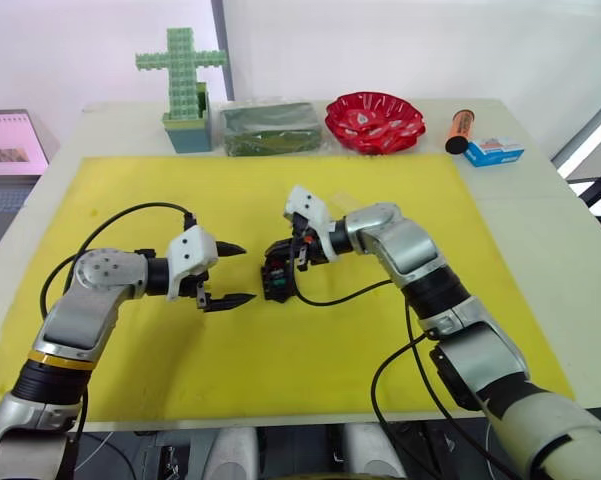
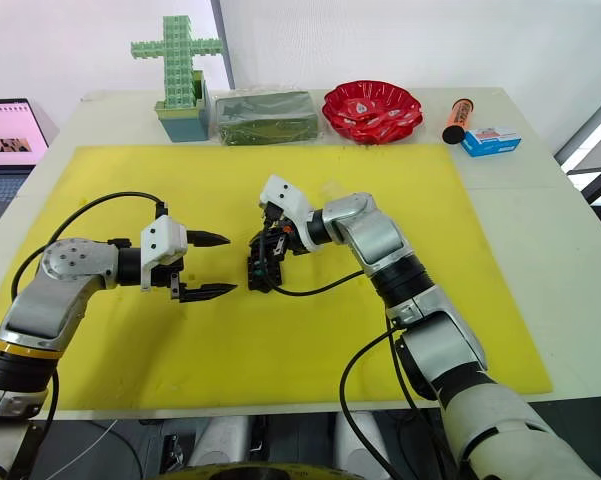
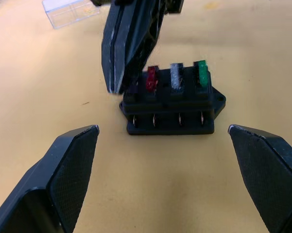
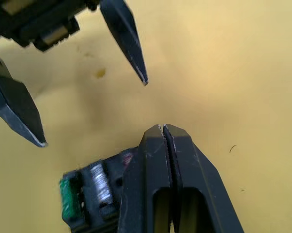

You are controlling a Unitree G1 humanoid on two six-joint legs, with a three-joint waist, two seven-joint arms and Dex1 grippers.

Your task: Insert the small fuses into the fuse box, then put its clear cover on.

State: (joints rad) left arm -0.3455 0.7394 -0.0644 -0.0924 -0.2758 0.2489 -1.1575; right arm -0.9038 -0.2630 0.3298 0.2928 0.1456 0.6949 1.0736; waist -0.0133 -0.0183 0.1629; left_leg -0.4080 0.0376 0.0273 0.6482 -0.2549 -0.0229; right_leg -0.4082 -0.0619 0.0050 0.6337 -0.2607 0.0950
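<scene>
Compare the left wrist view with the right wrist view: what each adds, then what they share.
Left wrist view: the clear cover lying on the yellow mat beyond the fuse box, and the box's front row of metal pins. Right wrist view: a small stain on the mat. Shared: the box with the green fuse and grey fuse seated in it, the open left gripper facing it, and the shut right gripper, tips at the box's top.

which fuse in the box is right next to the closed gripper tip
The red fuse. It stands beside the right gripper tip on the fuse box; the grey fuse sits in the middle and the green fuse at the far end.
</scene>
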